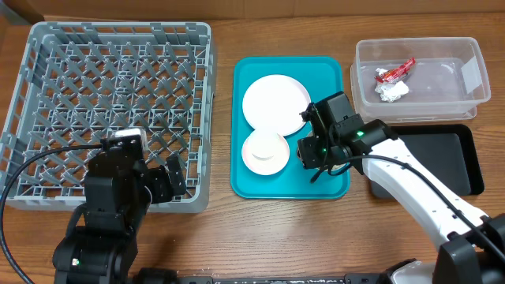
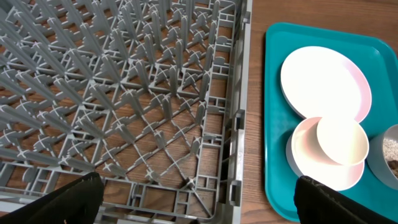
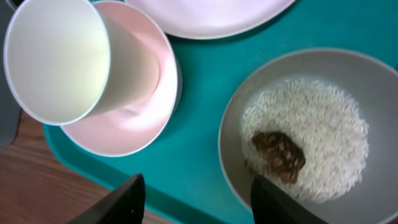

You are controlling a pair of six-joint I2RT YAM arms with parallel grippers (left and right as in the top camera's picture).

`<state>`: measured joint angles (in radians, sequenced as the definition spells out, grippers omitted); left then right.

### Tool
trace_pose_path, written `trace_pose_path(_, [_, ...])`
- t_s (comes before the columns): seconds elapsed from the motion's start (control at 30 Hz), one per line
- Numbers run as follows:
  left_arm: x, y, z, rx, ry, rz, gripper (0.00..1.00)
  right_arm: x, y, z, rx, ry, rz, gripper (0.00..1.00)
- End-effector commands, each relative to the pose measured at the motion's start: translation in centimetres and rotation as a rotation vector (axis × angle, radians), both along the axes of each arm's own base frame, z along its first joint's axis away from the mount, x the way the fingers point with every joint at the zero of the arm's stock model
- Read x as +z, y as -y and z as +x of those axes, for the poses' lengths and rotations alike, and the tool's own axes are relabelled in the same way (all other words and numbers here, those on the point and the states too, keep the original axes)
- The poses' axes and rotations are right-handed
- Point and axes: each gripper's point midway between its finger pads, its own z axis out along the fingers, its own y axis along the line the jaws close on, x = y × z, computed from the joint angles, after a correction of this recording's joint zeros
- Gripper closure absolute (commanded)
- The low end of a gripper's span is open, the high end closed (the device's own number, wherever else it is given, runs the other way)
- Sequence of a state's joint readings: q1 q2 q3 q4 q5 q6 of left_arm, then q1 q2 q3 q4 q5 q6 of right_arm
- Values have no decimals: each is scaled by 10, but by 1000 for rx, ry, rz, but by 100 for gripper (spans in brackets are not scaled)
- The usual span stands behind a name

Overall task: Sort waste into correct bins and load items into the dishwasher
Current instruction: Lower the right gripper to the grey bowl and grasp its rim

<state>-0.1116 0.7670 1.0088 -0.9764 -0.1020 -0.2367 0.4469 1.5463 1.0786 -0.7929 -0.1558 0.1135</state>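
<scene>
My right gripper [image 3: 199, 200] is open, its fingers straddling the near rim of the greyish bowl [image 3: 249, 99] on the teal tray [image 3: 205, 81]. The bowl holds white rice grains [image 3: 323, 118] and a brown food lump [image 3: 278, 155]. My arm [image 1: 317, 151] hides this bowl from overhead. The white cup [image 3: 62, 56] lies tilted in the pinkish bowl [image 1: 264, 154], next to the white plate [image 1: 274, 104]. The red wrapper [image 1: 394, 72] and white paper wad [image 1: 391, 91] lie in the clear tub [image 1: 418, 49]. My left gripper [image 2: 199, 208] is open and empty over the grey dish rack's [image 1: 118, 28] near right corner.
The black tray [image 1: 446, 154] lies below the clear tub at the right, partly under my right arm. The rack holds no dishes. Bare wood shows between the rack and the teal tray [image 2: 252, 93] and along the table's front.
</scene>
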Motion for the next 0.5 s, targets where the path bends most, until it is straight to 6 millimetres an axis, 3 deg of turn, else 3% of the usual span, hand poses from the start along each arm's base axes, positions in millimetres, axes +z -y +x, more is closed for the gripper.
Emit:
trace_pose_path(0.0, [9,4,0,-9,23,-26,0,-10,-1,11,-5,25,-18,50])
trace_pose_path(0.13, [9,5,0,-14,19,-30,0,-17,-1,21,-46,34,-26,57])
trace_pose_path(0.47, [8,5,-1,-14,17,-30,0,-49,-5,28,-112,-25,-29,59])
